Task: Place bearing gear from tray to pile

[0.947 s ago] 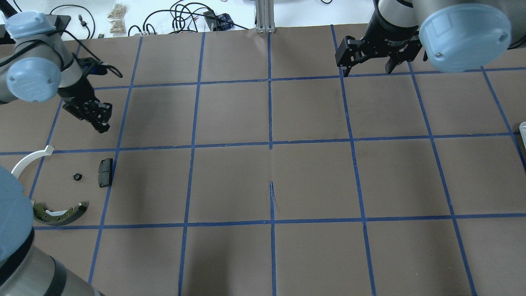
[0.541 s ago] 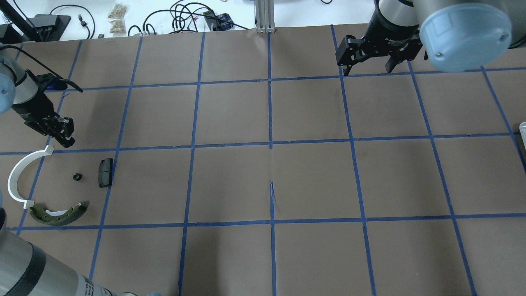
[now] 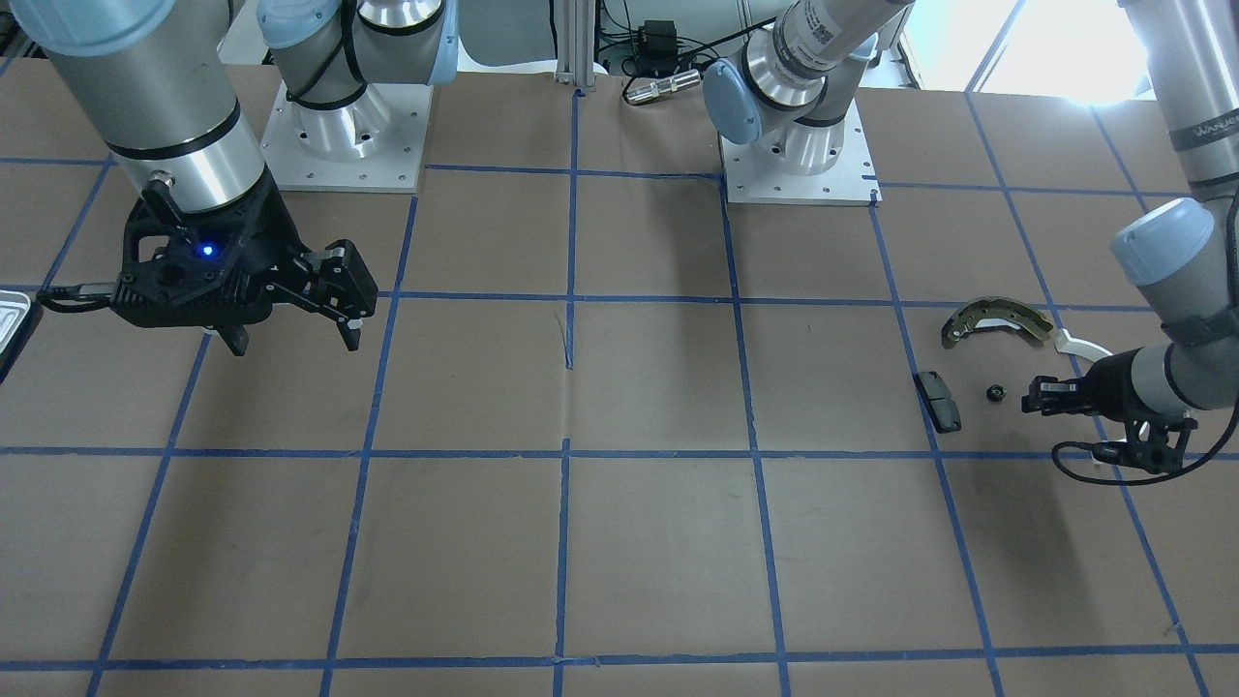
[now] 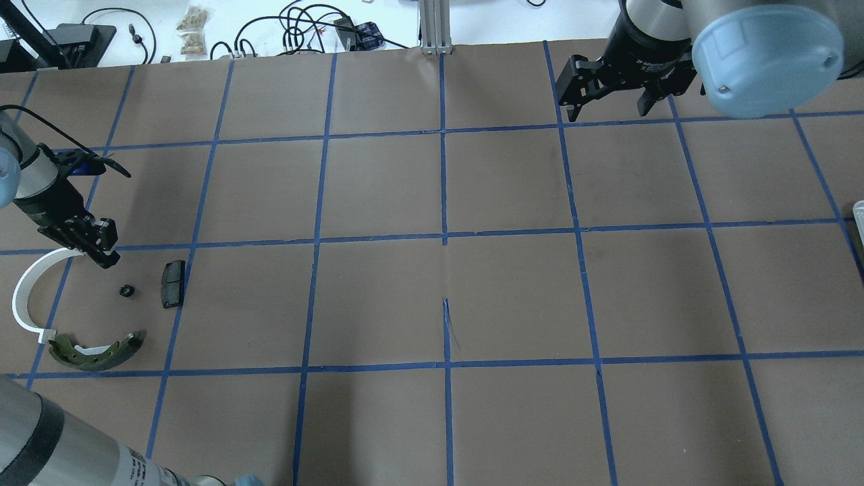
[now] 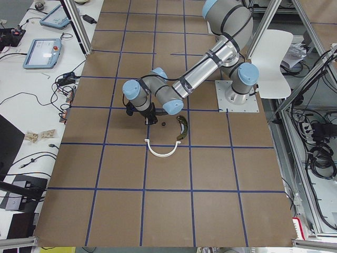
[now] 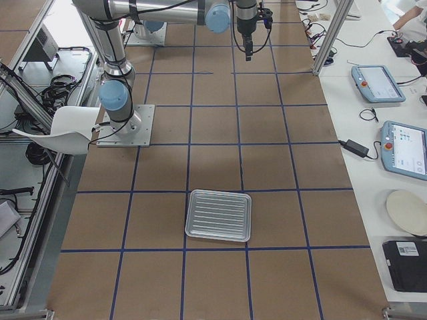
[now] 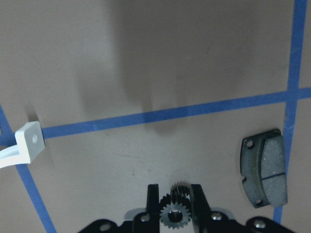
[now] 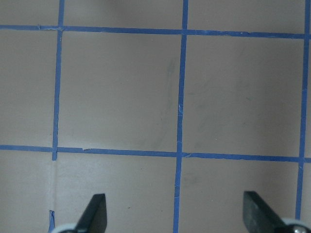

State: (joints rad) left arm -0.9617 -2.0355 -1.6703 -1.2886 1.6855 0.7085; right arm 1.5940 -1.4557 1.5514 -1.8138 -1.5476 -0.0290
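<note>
While the left pincer (image 7: 175, 206) is clenched on the bearing gear (image 7: 174, 214), it hangs over the tabletop (image 4: 445, 189) at the pile, between the white arc (image 4: 25, 297) and the dark pad (image 4: 173, 283). The right pincer (image 4: 609, 111) is released, holding nothing. The tray (image 6: 218, 215) lies well apart.

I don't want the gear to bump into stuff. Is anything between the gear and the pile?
Nothing visible is. The left claw holds the gear over bare table, between the white arc and the dark pad, where it goes.
</note>
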